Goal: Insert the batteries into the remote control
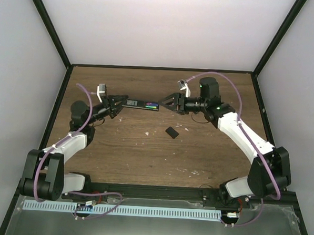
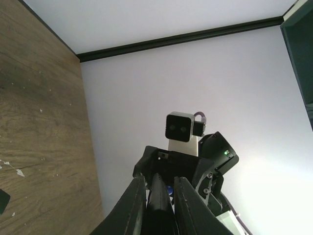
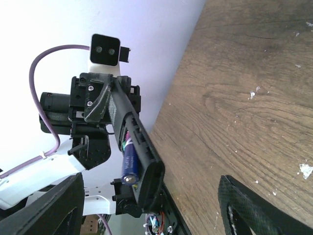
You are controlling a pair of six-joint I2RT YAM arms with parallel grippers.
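My left gripper [image 1: 117, 102] is shut on one end of the remote control [image 1: 142, 104] and holds it level above the table. The remote's open compartment shows the green and purple batteries [image 1: 152, 104]. In the right wrist view the remote [image 3: 142, 147] points at the camera, with the purple battery [image 3: 129, 164] lying in the compartment and a bit of green [image 3: 128, 142] behind it. My right gripper [image 1: 166, 102] is open and empty, its fingers [image 3: 247, 205] spread on either side of the remote's free end. In the left wrist view the remote [image 2: 159, 208] sits between the shut fingers [image 2: 131, 210].
The small black cover piece [image 1: 171, 132] lies on the wooden table [image 1: 145, 148] in front of the grippers. Black frame posts and white walls bound the table at the back and sides.
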